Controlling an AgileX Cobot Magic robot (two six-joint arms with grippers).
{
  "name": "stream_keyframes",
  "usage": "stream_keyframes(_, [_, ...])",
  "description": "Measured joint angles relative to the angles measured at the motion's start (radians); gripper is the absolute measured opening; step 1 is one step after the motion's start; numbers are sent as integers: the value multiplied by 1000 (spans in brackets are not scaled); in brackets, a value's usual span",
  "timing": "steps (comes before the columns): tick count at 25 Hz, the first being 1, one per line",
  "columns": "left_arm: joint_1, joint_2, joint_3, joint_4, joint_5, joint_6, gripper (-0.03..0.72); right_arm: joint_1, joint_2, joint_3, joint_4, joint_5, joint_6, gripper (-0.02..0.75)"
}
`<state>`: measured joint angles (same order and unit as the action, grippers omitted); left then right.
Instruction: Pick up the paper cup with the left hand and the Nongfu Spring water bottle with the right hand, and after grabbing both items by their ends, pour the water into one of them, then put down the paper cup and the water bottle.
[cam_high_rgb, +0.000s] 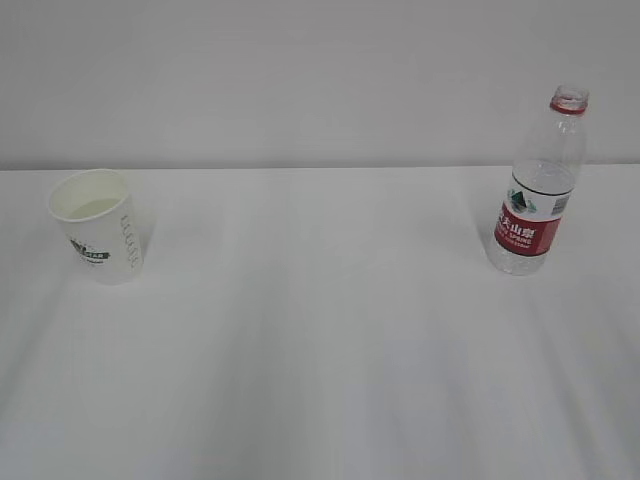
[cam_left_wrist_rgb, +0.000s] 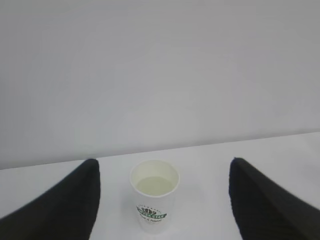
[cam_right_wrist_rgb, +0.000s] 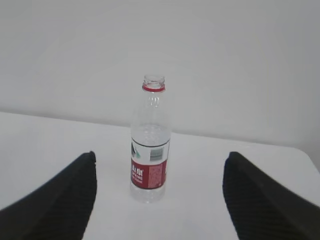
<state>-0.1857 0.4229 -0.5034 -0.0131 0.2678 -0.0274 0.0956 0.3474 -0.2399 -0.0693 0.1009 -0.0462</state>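
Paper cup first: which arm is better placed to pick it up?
The left. The paper cup stands upright, centred ahead of the open left hand; the right hand faces the water bottle at the table's other side.

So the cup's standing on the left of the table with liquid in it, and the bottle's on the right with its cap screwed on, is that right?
Not quite. The bottle has no cap: the exterior and right wrist views both show its open mouth above the red neck ring. The rest holds: the cup stands on the left of the table with liquid in it, and the bottle is on the right.
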Motion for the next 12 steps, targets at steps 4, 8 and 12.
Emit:
stream_keyframes(4, [0,-59,-27,13,100,0,587,0,-83,-68,2,205,0,593])
stream_keyframes(8, [0,-108,-76,13,226,0,587,0,-124,-159,9,395,0,593])
stream_keyframes(12, [0,-124,-127,13,389,0,587,0,-130,-250,15,583,0,593])
